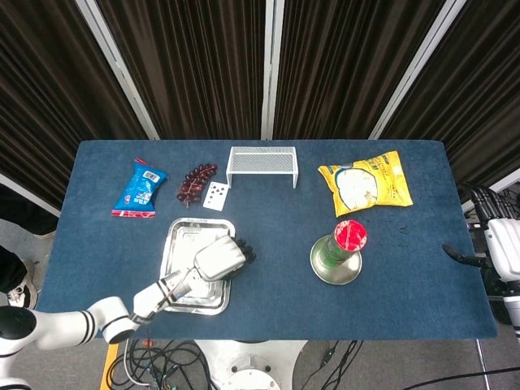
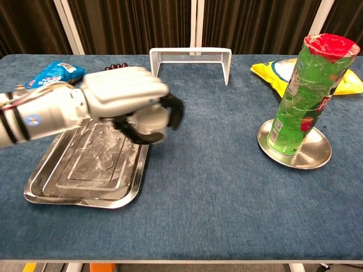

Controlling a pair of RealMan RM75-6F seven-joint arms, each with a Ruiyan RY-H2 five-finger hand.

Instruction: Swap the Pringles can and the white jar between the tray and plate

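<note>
My left hand (image 2: 133,105) was wrapped around the white jar (image 2: 152,122), fingers curled about it so that only a pale part of the jar showed between them in the chest view. I held it over the right edge of the metal tray (image 2: 74,170), on the left half of the desk (image 2: 215,204); I could not tell whether its base touched the tray. From the head view the same hand (image 1: 221,258) sat over the tray's right side, my forearm running in from the lower left corner.

The green Pringles can (image 2: 306,93) with its red lid stood upright on the round metal plate (image 2: 317,156), well apart from the tray, on the right half of the desk.

My right hand (image 1: 494,236) rested off the desk's right edge, seen only in the head view, holding nothing; its dark fingers looked spread, one reaching toward the desk.

Along the back of the desk lay a blue snack packet (image 1: 140,189), a bunch of dark grapes (image 1: 196,182), a playing card (image 1: 216,196), a white wire rack (image 1: 262,163) and a yellow chip bag (image 1: 365,184).
</note>
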